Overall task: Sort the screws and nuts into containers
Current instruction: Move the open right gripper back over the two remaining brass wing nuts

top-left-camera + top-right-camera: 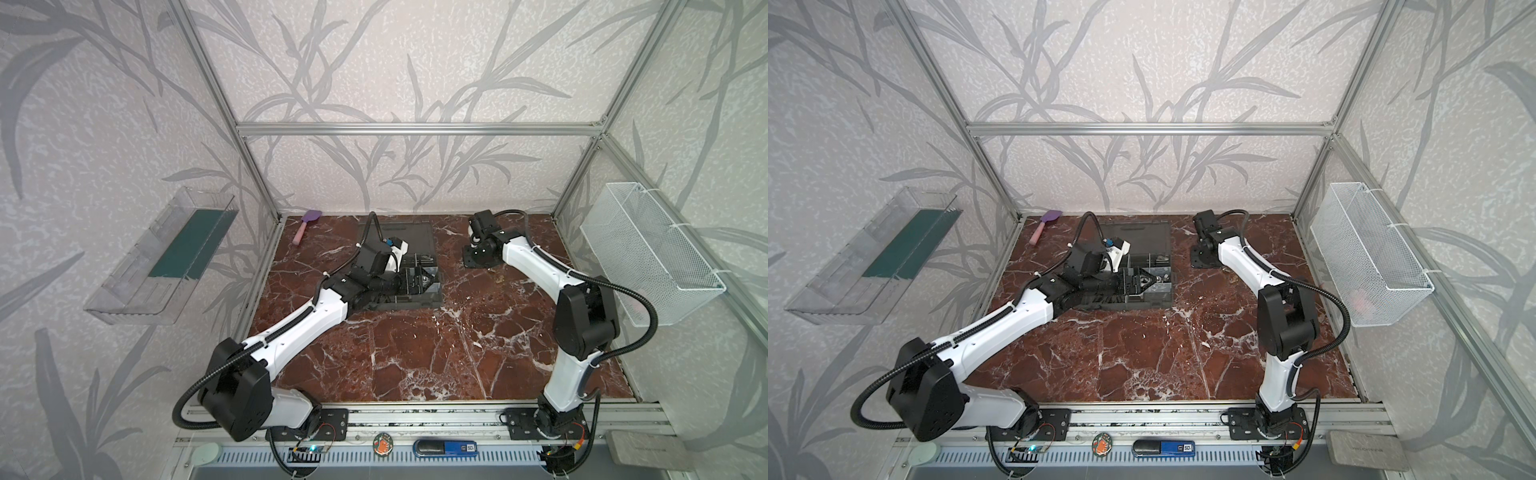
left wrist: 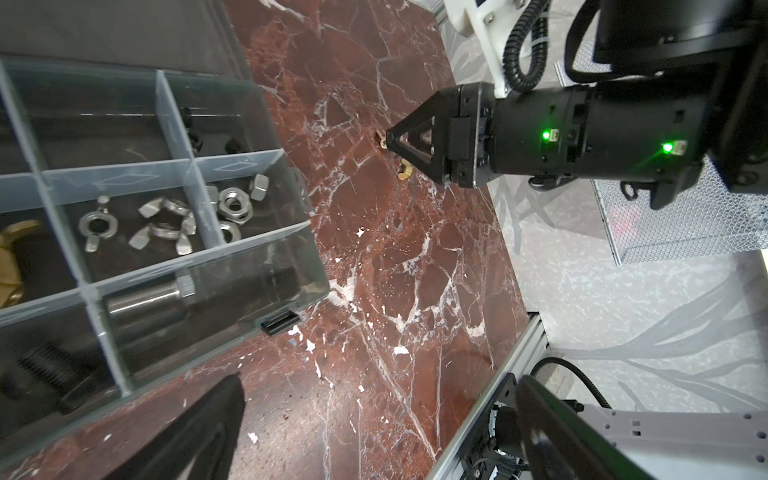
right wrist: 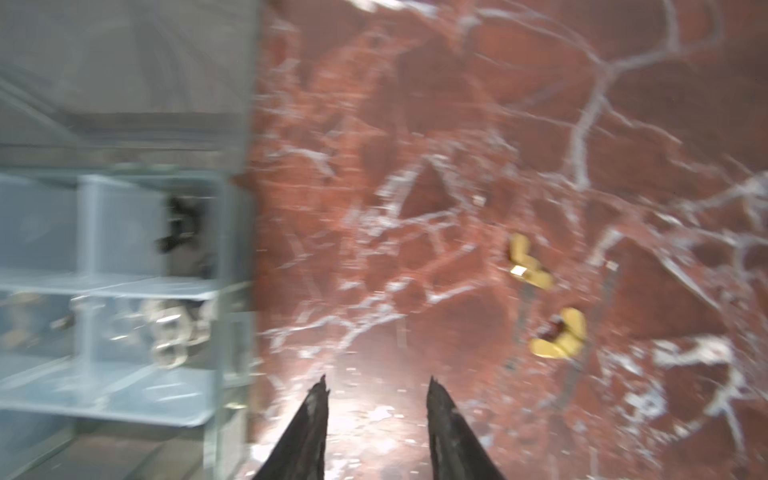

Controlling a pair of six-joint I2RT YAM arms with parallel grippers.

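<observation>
Two wing nuts (image 3: 561, 332) flat beside case (image 2: 291, 232): one's wings along case wall, other's skewed; right gripper (image 3: 376, 380) near them parted, empty; left gripper (image 2: 378, 386) wide, empty.

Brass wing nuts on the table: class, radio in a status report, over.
Left fingers open, by the organizer case. Right fingers open, empty, beside two brass wing nuts loose on table. Nothing blocking.

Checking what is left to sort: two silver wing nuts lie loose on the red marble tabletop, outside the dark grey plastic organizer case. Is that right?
Only the colour is wrong: the two loose wing nuts are brass-coloured, not silver. As the right wrist view shows, they lie on the red marble tabletop, outside the dark grey plastic organizer case.
</observation>
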